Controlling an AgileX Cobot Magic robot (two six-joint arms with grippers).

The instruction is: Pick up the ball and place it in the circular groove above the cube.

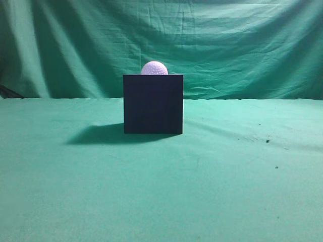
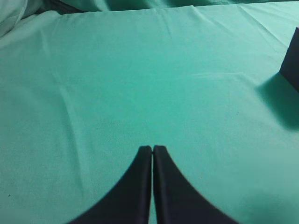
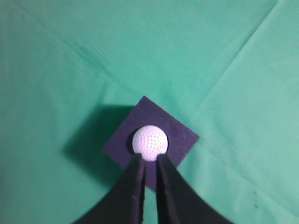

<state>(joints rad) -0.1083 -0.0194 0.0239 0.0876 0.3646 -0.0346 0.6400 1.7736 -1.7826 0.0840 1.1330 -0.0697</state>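
The dark navy cube (image 1: 153, 103) stands on the green cloth at mid-table. The white dimpled ball (image 1: 154, 68) sits on its top, sunk slightly into it. In the right wrist view, seen from above, the ball (image 3: 149, 141) rests in the middle of the cube's top face (image 3: 180, 135). My right gripper (image 3: 149, 158) hangs above them, its jaws a little apart and holding nothing. My left gripper (image 2: 153, 148) is shut and empty over bare cloth, with a corner of the cube (image 2: 292, 65) at the right edge of its view. Neither gripper shows in the exterior view.
A green cloth (image 1: 161, 191) covers the table, and a green curtain (image 1: 227, 40) hangs behind it. The cube casts a shadow (image 1: 96, 134) to its left. A few dark specks (image 1: 267, 141) lie on the cloth at the right.
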